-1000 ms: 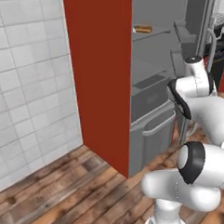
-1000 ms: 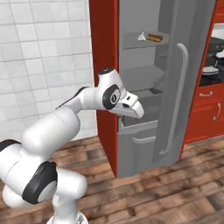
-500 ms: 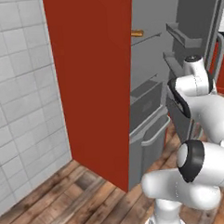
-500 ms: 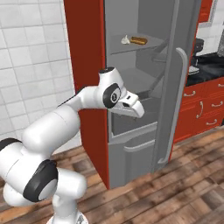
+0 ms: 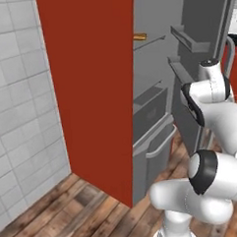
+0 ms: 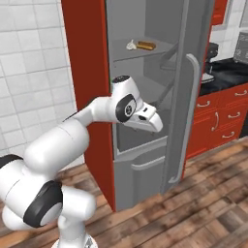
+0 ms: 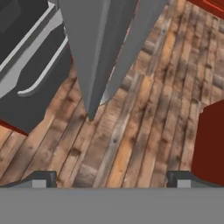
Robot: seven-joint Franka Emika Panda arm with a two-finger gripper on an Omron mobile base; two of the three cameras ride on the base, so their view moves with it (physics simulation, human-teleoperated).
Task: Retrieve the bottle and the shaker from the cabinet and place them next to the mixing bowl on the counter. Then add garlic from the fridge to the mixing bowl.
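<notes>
The robot's fingers (image 7: 112, 177) stood spread wide apart and grasped nothing, pointing down at the wooden floor (image 7: 144, 131) in front of the open fridge (image 6: 145, 87). In the hand view, the lower edge of the grey fridge door (image 7: 103, 52) hung above and ahead of the fingertips, with the fridge's low drawer (image 7: 30, 74) and its curved handle off to the fingers' upper left, and a red panel (image 7: 212, 140) close by the right fingertip. From the right base view, the hand hovered at the level of the fridge's middle shelves, just in front of the opening. The garlic (image 6: 131, 45), a small whitish bulb, lay on an upper shelf (image 6: 160, 50) well above the fingers, just beside a brown oblong item (image 6: 146, 46). To the fridge's right, the black desk (image 6: 227, 72) ran over red base cabinets (image 6: 223, 121). White wall tiles (image 5: 22, 120) flanked the fridge's red side panel (image 5: 94, 92).
</notes>
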